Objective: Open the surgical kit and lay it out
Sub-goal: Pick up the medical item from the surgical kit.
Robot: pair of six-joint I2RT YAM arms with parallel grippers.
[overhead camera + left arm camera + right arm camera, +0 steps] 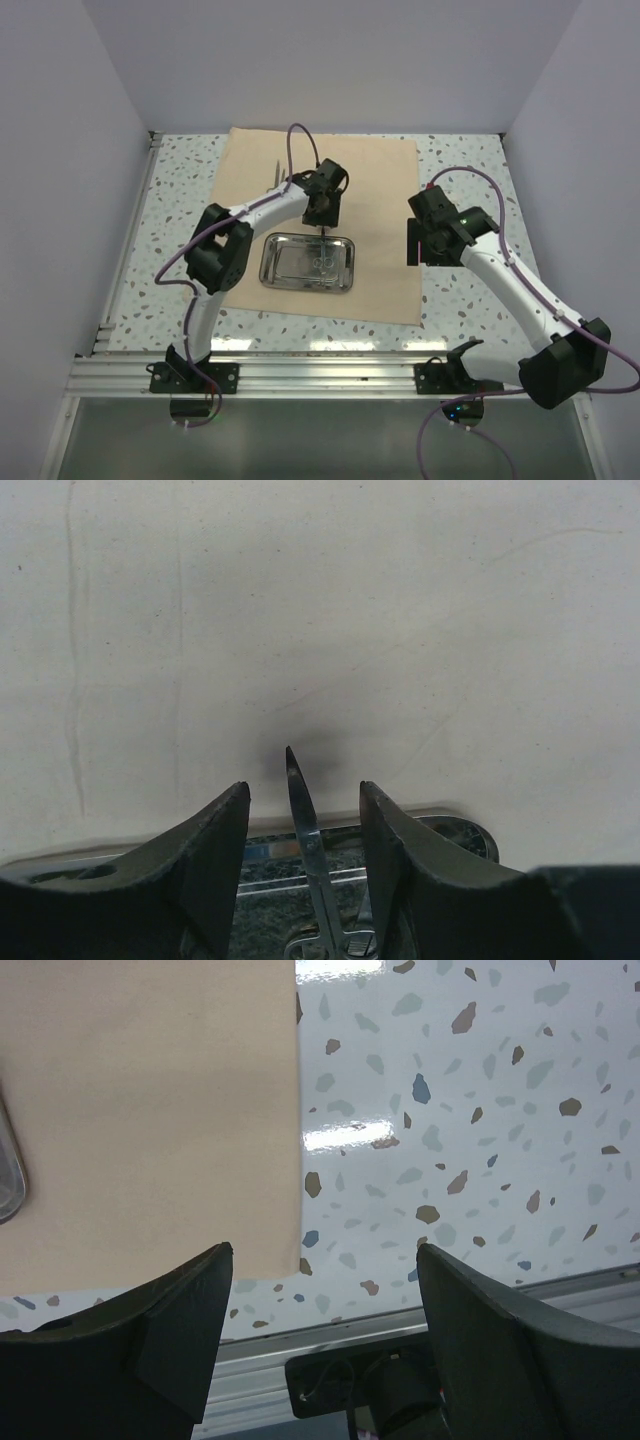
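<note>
The tan cloth wrap (380, 200) lies spread flat on the table. The steel tray (285, 262) sits on its near half, with a small instrument (320, 262) inside. My left gripper (323, 215) hangs over the tray's far rim and is closing on the blades of metal scissors (300, 800). Their closed blades point past the tray rim (450, 825) onto the cloth (320, 610). Thin metal instruments (279, 172) lie on the cloth at the far left. My right gripper (325, 1260) is open and empty above the cloth's right edge (297, 1160).
The speckled tabletop (470, 300) surrounds the cloth. A metal rail (300, 372) runs along the near edge with the arm bases. White walls (60, 150) close in the left, right and back sides.
</note>
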